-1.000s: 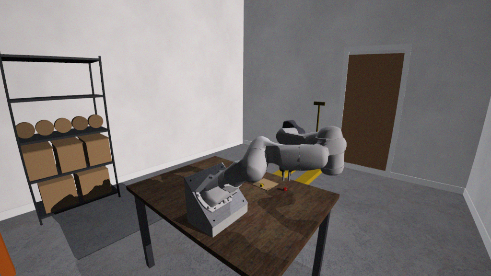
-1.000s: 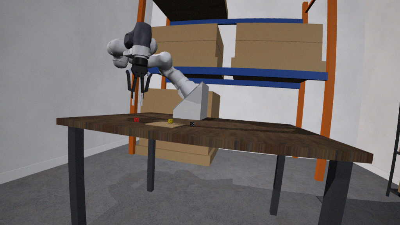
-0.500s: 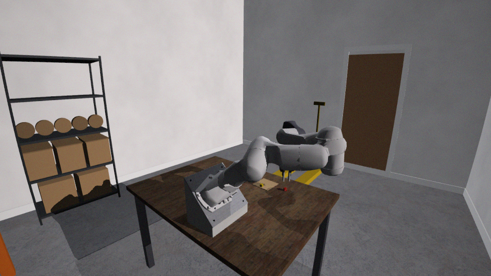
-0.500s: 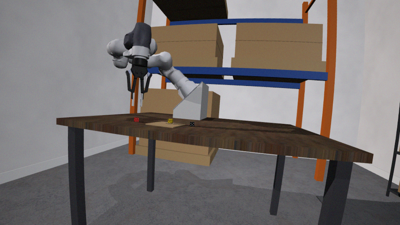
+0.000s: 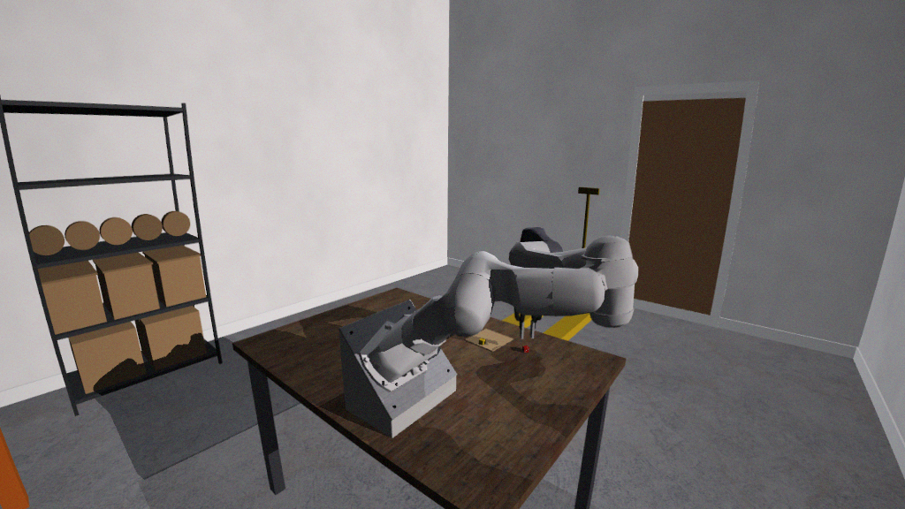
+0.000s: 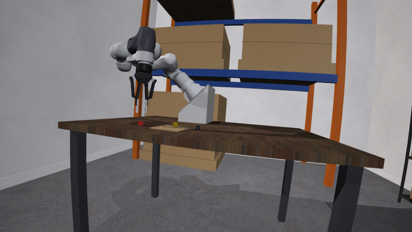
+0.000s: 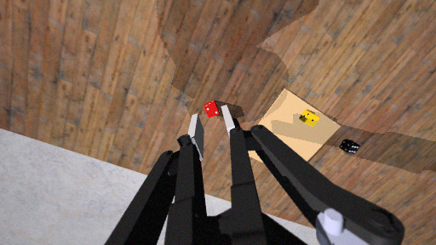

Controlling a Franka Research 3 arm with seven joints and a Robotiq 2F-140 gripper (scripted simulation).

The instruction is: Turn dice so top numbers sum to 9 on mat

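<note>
Gripper (image 5: pixel 527 335) (image 6: pixel 141 111) (image 7: pixel 212 118) above table (image 5: pixel 505 436) (image 6: pixel 259 141) (image 7: pixel 106 55), black die (image 6: pixel 197 128) (image 7: pixel 349 146) beside mat (image 5: pixel 499 340) (image 6: pixel 161 128) (image 7: pixel 294 142), boxes (image 6: pixel 288 48) behind arm (image 5: pixel 537 291) (image 6: pixel 184 83)

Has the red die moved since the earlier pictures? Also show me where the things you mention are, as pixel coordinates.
No. In the exterior view, the red die (image 5: pixel 525 348) (image 6: pixel 140 123) (image 7: pixel 211 109) keeps the same place relative to the table (image 5: pixel 569 373) (image 6: pixel 244 139) (image 7: pixel 85 85).
</note>
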